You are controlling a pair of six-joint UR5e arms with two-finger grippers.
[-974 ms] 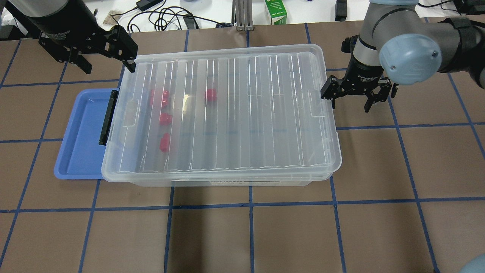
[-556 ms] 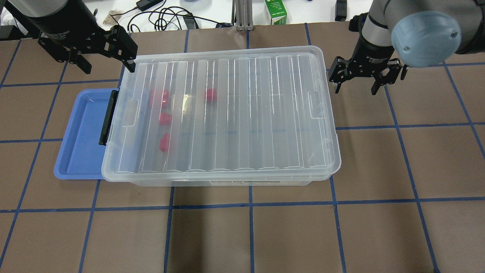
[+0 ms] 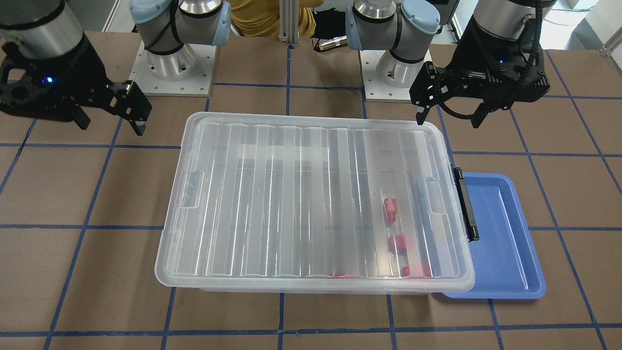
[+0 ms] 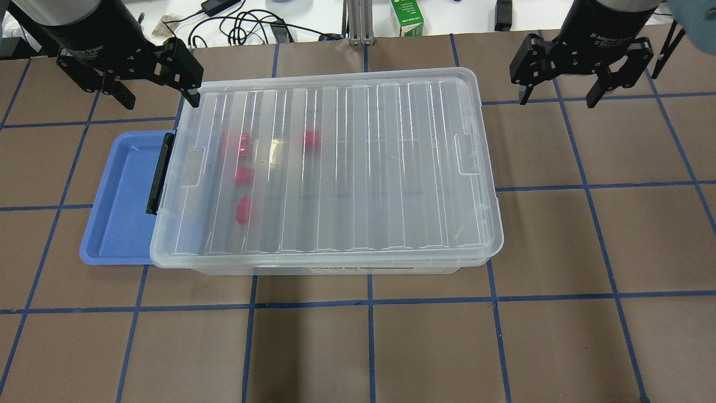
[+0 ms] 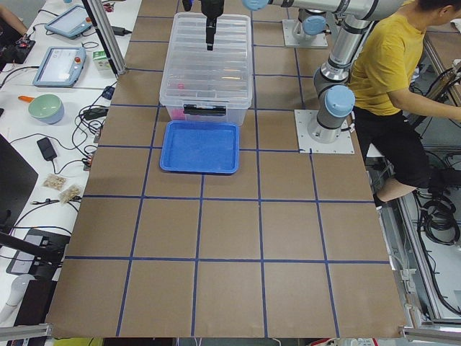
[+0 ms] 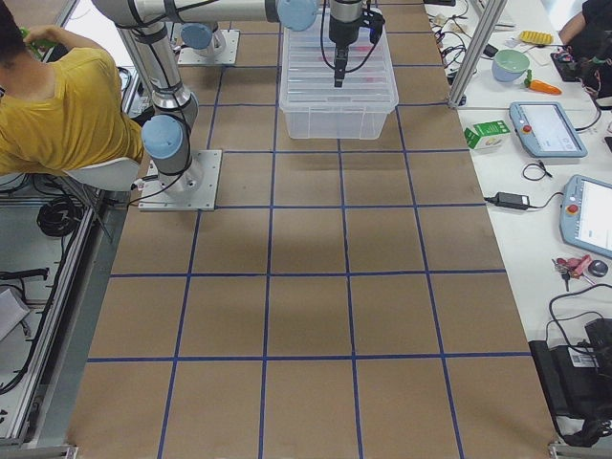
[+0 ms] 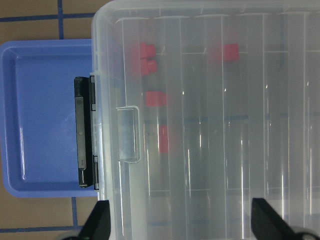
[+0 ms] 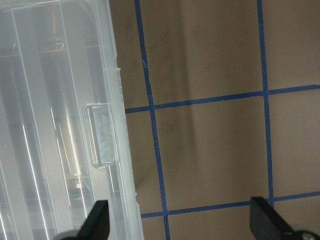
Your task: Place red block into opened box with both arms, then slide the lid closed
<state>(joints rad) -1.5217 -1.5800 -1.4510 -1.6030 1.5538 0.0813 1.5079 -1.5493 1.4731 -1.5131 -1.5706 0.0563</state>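
Now right gripper [image 4: 557, 102] retreated farther.

The table [image 4: 430, 352] is surfaced in brown and gridded with blue tape [image 4: 369, 302]; a cable-strewn white bench [image 6: 535, 249] is set beside it.

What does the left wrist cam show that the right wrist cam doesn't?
Left wrist only: the blue tray, the black latch bar, and red blocks seen through the lid.
Right wrist only: bare brown table with blue tape lines beside the lid's other end; no tray, latch or blocks.
Both: the clear ribbed lid with a notched tab, and that arm's open gripper at the bottom edge, the left gripper and the right gripper.
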